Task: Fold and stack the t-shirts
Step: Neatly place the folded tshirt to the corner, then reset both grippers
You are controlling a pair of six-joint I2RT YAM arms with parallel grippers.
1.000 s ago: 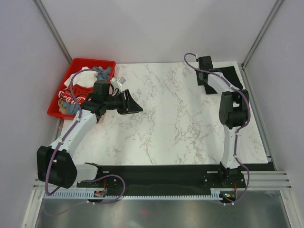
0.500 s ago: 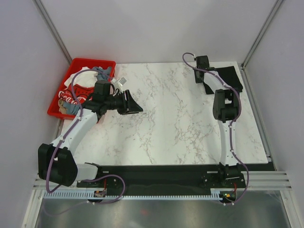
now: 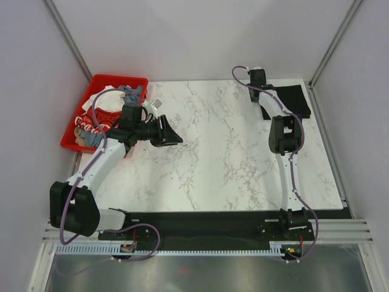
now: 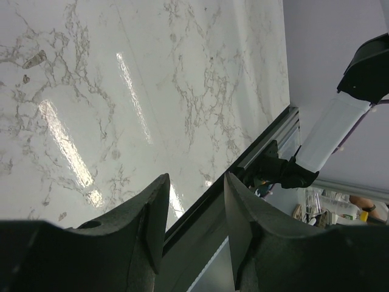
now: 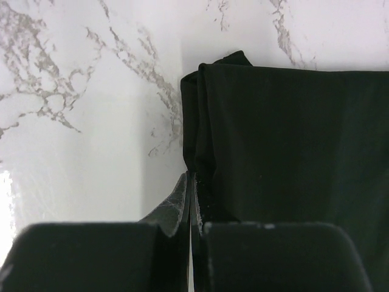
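Edged leftward beside the black t-shirt (image 5: 292, 140), right gripper (image 5: 190, 177) pinched shut (left gripper (image 4: 196, 182) half-open, empty): fold seemingly finished.

The desk (image 3: 231, 158) is white marble with grey veining. The black t-shirt (image 3: 296, 99) at its far right corner is plain. The bin (image 3: 100, 79) at the far left corner is red, holding a white tee (image 3: 99, 98), a red tee (image 3: 96, 123) with white lettering and a grey-blue tee (image 3: 130, 92).

black t-shirt (image 3: 298, 98) folded flat, other tees (image 3: 98, 117) heaped
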